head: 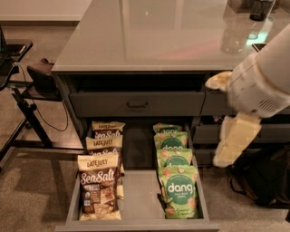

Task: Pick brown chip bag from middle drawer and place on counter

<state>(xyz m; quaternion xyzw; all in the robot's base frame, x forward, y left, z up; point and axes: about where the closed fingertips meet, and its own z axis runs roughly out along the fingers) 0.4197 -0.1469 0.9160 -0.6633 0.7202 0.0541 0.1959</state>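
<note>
The middle drawer [138, 201] stands pulled open below the counter [154, 31]. Three brown chip bags stand in a row along its left side; the front one [99, 188] shows "LATE JULY" and "Sea Salt", and two more [105, 146] stand behind it. Several green "dang" bags [180, 192] line the right side. My white arm comes in from the right edge, and the gripper [233, 138] hangs pale beside the cabinet, to the right of and above the green bags, apart from all of the bags.
A closed grey drawer front with a dark bar handle [136, 104] sits above the open drawer. A black stand with cables [31, 86] is at the left. A dark bag [265, 181] lies on the floor at the right. Small objects [260, 9] stand at the counter's back right.
</note>
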